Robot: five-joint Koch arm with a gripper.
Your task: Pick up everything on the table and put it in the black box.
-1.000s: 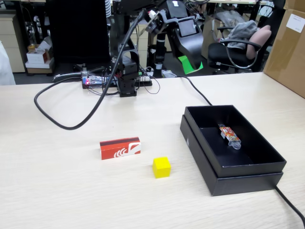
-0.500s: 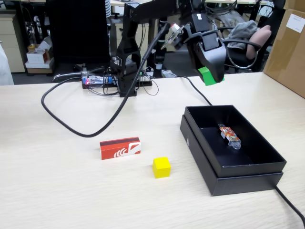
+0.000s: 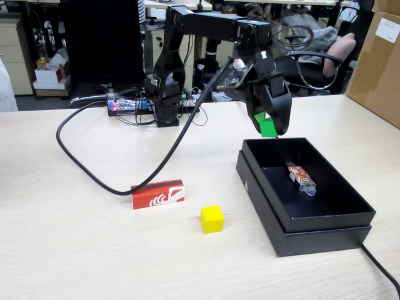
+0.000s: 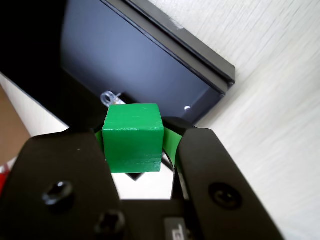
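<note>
Pinched between the two black jaws of the claw [image 4: 134, 145] is the green cube [image 4: 133, 135], gripped on its sides with its top face clear in the wrist view. From the fixed view the claw [image 3: 267, 128] hangs in the air just above the far rim of the black box [image 3: 269, 206], the cube [image 3: 267, 125] poking out below the jaws. Inside the box lies a small colourful packet [image 3: 301, 177] with a clear end, roughly in the middle of the floor as that view shows it. The box sits on the pale wood-grain worktop [image 3: 75, 250]. To its left, well apart from it, the yellow cube [image 3: 212, 219] rests on the worktop, and just beyond that, a little further left, lies the flat red box [image 3: 158, 194] with white swoosh marks. A thick black cable [image 3: 94, 172] loops across the worktop behind the red box and up to the arm.
</note>
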